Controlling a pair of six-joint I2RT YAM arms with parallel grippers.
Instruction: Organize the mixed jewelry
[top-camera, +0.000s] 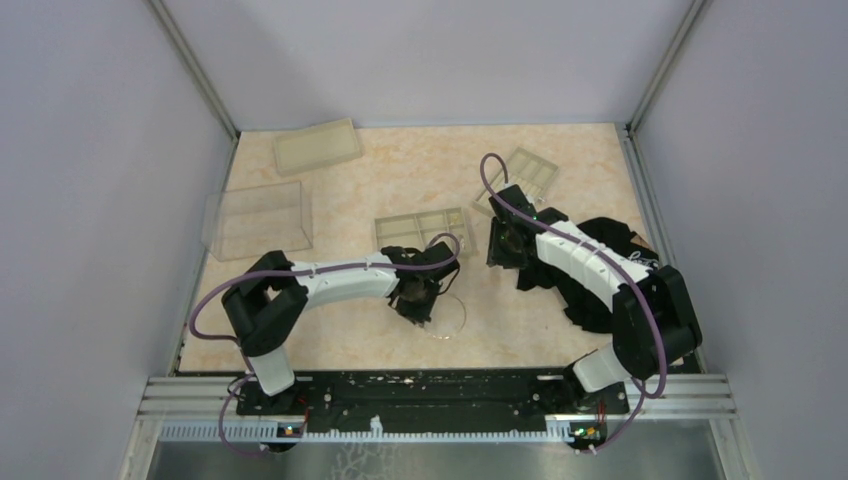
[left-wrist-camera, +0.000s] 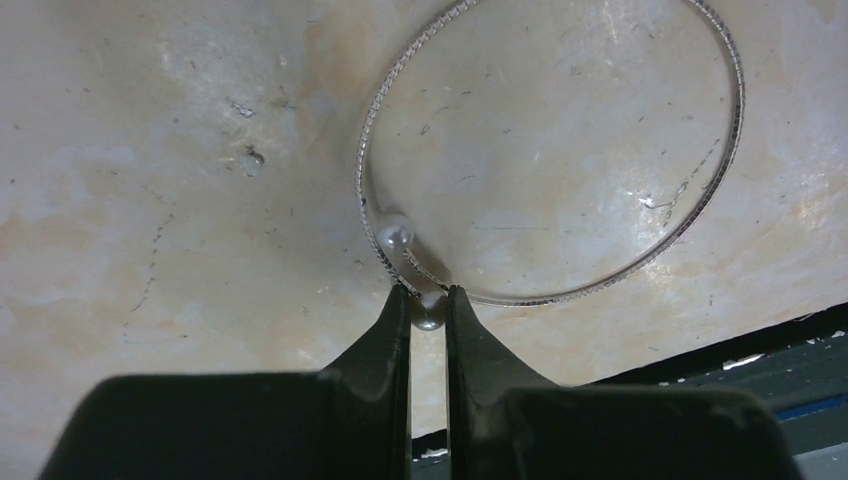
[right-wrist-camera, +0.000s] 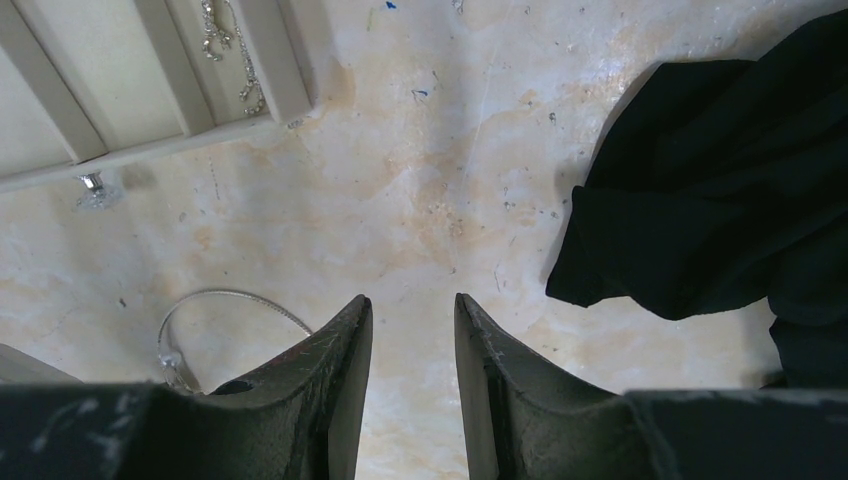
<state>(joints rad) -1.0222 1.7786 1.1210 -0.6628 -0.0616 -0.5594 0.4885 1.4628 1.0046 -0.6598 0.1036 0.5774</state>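
The thin silver wire hoop (left-wrist-camera: 560, 297) lies flat on the beige table, in front of my left gripper (left-wrist-camera: 428, 300). It has two small pearl-like beads at its open ends. My left gripper is shut on one bead (left-wrist-camera: 430, 318); the other bead (left-wrist-camera: 394, 236) lies free just beyond. In the top view the hoop (top-camera: 465, 315) is at the front centre beside my left gripper (top-camera: 420, 305). My right gripper (right-wrist-camera: 412, 305) is open and empty above bare table, and the hoop (right-wrist-camera: 235, 295) shows to its left. A small silver bit (right-wrist-camera: 95, 190) lies beside a tray.
A beige compartment tray (top-camera: 425, 228) holding a thin chain (right-wrist-camera: 225, 40) stands mid-table. A second tray (top-camera: 530, 170) and a lid-like tray (top-camera: 318, 146) are further back. A clear box (top-camera: 258, 220) stands left. Black cloth (top-camera: 610, 260) is heaped right, under my right arm.
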